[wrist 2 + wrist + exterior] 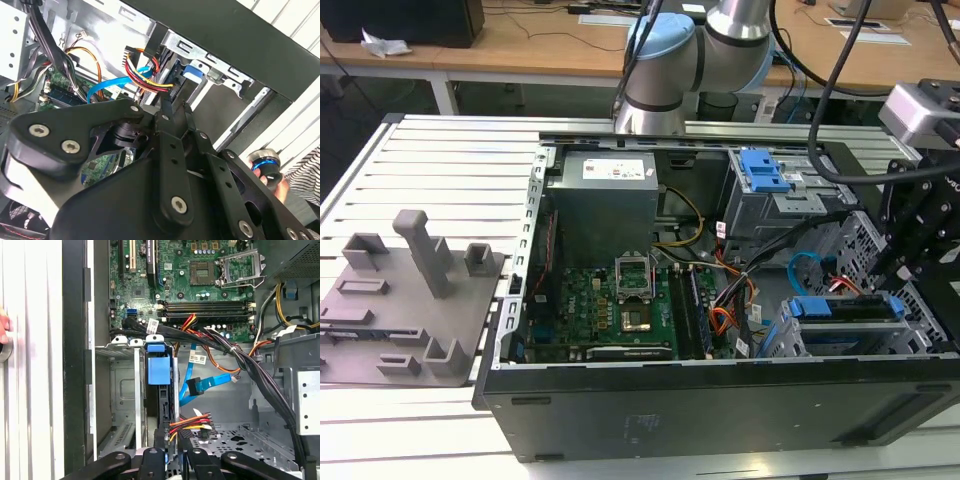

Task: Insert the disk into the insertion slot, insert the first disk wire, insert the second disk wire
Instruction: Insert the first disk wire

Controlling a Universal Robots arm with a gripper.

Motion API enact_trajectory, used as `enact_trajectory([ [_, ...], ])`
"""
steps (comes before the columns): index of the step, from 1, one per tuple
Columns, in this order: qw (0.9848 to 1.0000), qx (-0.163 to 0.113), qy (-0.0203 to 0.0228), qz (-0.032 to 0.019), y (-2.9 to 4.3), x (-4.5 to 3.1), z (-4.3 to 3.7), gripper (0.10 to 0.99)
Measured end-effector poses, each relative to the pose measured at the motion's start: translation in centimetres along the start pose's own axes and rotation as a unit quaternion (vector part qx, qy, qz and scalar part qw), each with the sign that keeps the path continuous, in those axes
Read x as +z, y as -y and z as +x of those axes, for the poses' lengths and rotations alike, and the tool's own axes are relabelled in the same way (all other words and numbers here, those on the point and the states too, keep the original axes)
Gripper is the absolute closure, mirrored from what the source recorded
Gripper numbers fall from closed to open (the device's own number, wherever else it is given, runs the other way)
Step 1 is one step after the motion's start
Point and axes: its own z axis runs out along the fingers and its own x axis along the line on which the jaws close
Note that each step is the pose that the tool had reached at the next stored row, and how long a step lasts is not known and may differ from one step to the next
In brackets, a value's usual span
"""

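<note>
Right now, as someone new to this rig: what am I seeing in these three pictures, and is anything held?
A robot arm reaches over an open computer case on a slatted table. The exterior view looks on from off the arm; both wrist views ride on it, looking inside. The blue-framed disk stands in its grey metal cage. The gripper is down beside it, at the red-and-yellow wires; whether it grips them I cannot tell. The light-blue cable's plug hangs apart from the disk.

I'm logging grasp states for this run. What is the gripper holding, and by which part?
Whether it holds anything I cannot tell: the gripper is part open near the first disk wire, the orange, yellow and black bundle, at its plug end by the disk.
</note>
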Motion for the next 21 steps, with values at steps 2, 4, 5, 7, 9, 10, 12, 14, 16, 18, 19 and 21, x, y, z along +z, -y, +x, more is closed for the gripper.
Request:
enact_trajectory([
  [2, 1.0000, 0.000, -0.0001, 0.0000, 0.00, -0.03, 0.00, 0.839],
  [4, 1.0000, 0.000, -0.0001, 0.0000, 0.00, -0.04, 0.00, 0.839],
  [5, 1.0000, 0.000, -0.0002, 0.0000, 0.00, -0.04, 0.00, 0.855],
  [7, 1.0000, 0.000, -0.0001, 0.0000, 0.00, -0.06, 0.00, 0.980],
  [9, 1.0000, 0.000, -0.0001, 0.0000, 0.00, -0.07, 0.00, 0.980],
  [10, 1.0000, 0.000, -0.0001, 0.0000, 0.00, -0.07, 0.00, 0.980],
  [12, 1.0000, 0.000, -0.0001, 0.0000, 0.00, -0.08, 0.00, 0.980],
  [14, 1.0000, 0.000, -0.0003, 0.0000, -0.10, -0.10, 0.01, 0.980],
  [16, 1.0000, 0.000, -0.0002, 0.0000, -0.84, -0.04, 0.03, 0.980],
  [18, 1.0000, 0.000, -0.0001, 0.0002, -2.46, 0.04, 0.10, 0.980],
  [19, 1.0000, 0.000, -0.0002, 0.0002, -3.09, 0.08, 0.12, 0.980],
  [21, 1.0000, 0.000, -0.0002, 0.0002, -3.80, 0.11, 0.15, 0.980],
])
